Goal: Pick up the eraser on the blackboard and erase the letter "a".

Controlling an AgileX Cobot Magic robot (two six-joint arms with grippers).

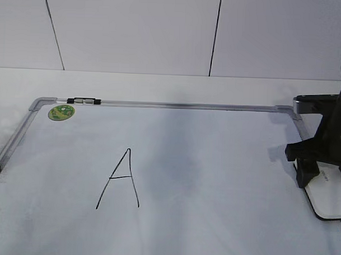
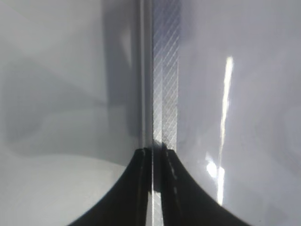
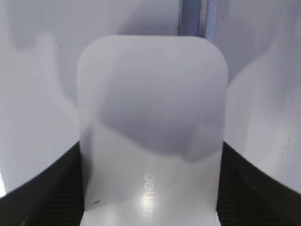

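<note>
The blackboard [image 1: 226,146], a white board with a silver frame, lies flat and fills the exterior view. A tall capital "A" [image 1: 119,179] is drawn on it. No lowercase "a" shows; a faint grey smudge [image 1: 183,167] lies to the right of the "A". The white eraser [image 1: 328,194] rests flat at the board's right edge. In the right wrist view the eraser [image 3: 150,94] sits between the fingers of my right gripper [image 3: 150,155], which are open at both its long sides. My left gripper [image 2: 156,155] is shut and empty over the board's left frame rail [image 2: 164,70].
A round green sticker [image 1: 61,112] sits in the board's far left corner, with a black clip [image 1: 83,101] on the top rail beside it. The right arm [image 1: 327,138] stands over the board's far right corner. A white wall rises behind the table.
</note>
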